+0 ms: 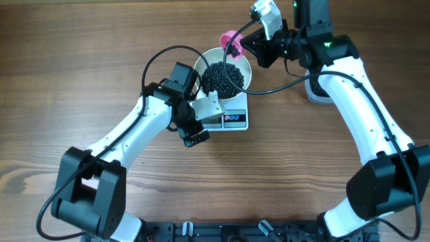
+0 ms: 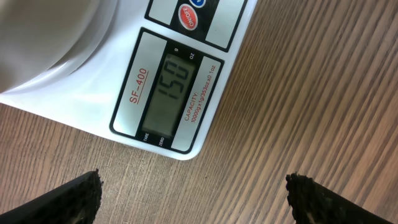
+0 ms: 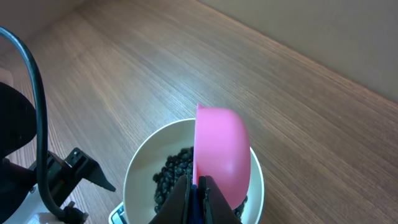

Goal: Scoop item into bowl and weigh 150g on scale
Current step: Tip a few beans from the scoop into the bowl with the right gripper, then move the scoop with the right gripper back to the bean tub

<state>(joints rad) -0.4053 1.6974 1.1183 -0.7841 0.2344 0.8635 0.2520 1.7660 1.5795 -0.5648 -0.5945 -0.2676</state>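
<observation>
Wood table (image 1: 80, 67) fills your view; at upper centre the scale (image 1: 234, 121) carries the bowl (image 1: 199, 69). Your left gripper (image 2: 196, 186) stands spread beside the scale; your right gripper (image 3: 194, 190) pinches a pink scoop (image 3: 221, 149) over the item (image 1: 224, 78) heaped in the bowl.

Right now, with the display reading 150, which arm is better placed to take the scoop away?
Right. The right gripper is shut on the pink scoop above the bowl; the left gripper is open and empty by the scale.

item (image 1: 224, 78) in bowl (image 1: 203, 64) on scale (image 1: 238, 118)
</observation>
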